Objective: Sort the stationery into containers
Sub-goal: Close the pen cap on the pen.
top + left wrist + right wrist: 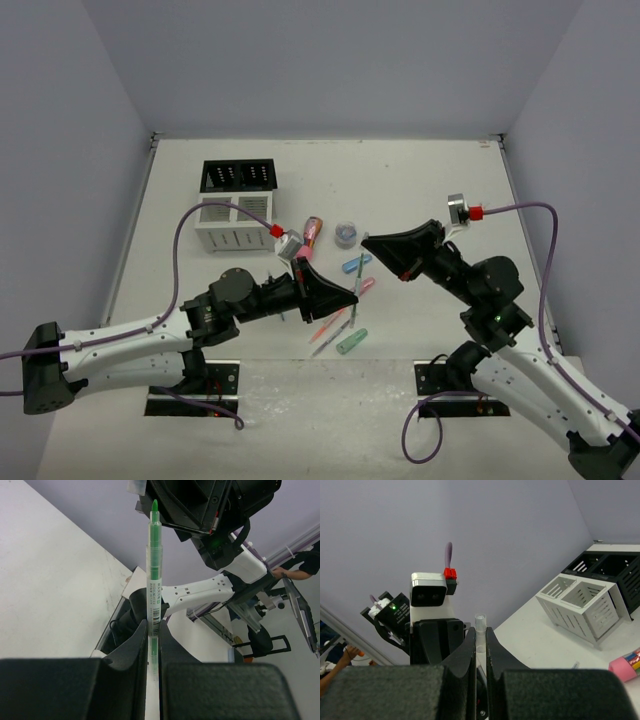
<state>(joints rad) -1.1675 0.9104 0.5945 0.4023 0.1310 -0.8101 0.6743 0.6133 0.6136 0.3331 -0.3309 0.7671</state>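
Observation:
My left gripper point(352, 296) point(153, 630) is shut on a green pen point(154, 575) with a clear barrel, its bare tip pointing at the right gripper. My right gripper point(366, 241) point(480, 632) is shut on a small clear cap point(480, 623), held just off the pen's tip above the table. On the table below lie a blue capsule point(355, 265), a pink capsule point(365, 286), a green capsule point(351, 341), an orange pen point(325, 325), a pink patterned tube point(313, 231) and a grey-blue roll point(346, 234). The organiser's black rack point(238, 176) and white box point(233, 222) stand at the far left.
The organiser also shows in the right wrist view, the white box point(577, 602) in front of the black rack point(615, 572), with the pink tube point(626, 666) near it. Grey walls close the table on three sides.

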